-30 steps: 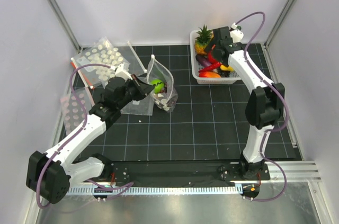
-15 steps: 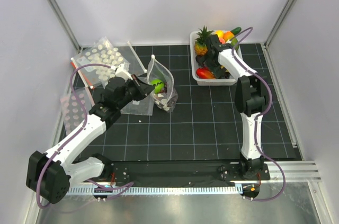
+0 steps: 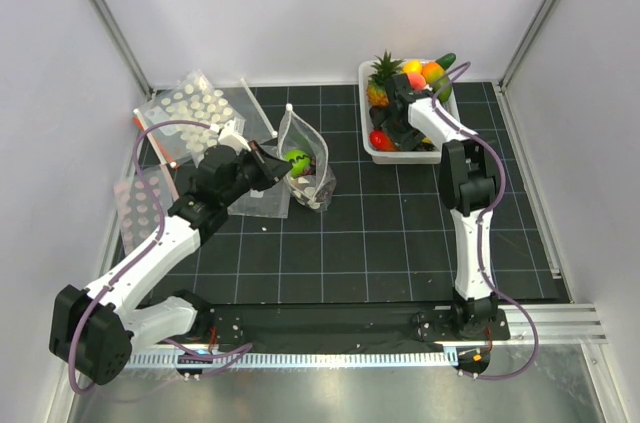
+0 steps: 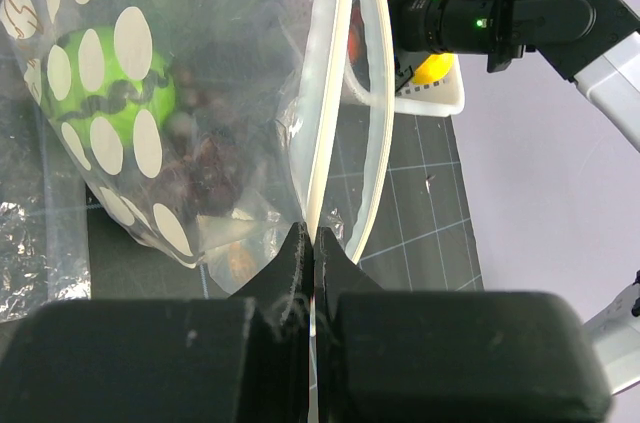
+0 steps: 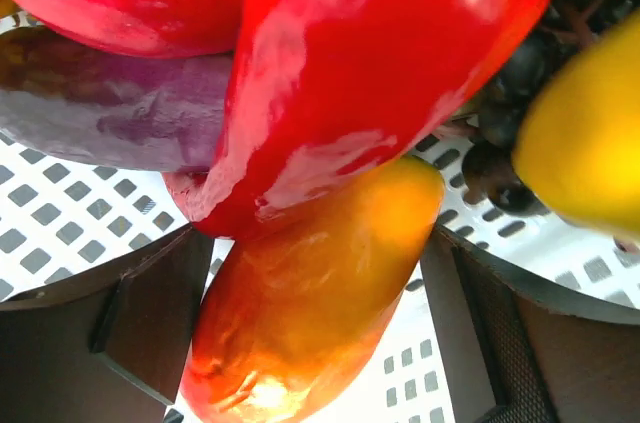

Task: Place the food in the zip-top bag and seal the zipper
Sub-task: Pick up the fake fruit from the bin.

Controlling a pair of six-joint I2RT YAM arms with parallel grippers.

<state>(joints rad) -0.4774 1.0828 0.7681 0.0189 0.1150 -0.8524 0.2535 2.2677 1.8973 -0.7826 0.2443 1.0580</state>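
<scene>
The zip-top bag [image 3: 308,171] stands on the mat left of centre, mouth up, with a green round food [image 3: 297,156] inside. My left gripper [image 3: 268,165] is shut on the zipper [image 4: 325,93], the white strip at the mouth. In the left wrist view the bag [image 4: 200,63] holds the green piece [image 4: 110,93] and dark grapes [image 4: 200,173]. My right gripper [image 3: 395,128] is down in the white basket [image 3: 440,148]. It is open [image 5: 315,333], its fingers either side of an orange-yellow piece [image 5: 310,303] lying under a red pepper [image 5: 350,73].
The basket also holds a purple eggplant [image 5: 110,113], dark grapes [image 5: 520,73], a yellow piece [image 5: 590,133] and a pineapple [image 3: 380,78]. Flat dotted clear sheets [image 3: 195,103] lie at the back left and along the left edge [image 3: 140,203]. White walls enclose the mat.
My right gripper has swung left and dropped into the basket, now straddling the orange-yellow piece. My left gripper and the bag have not moved.
</scene>
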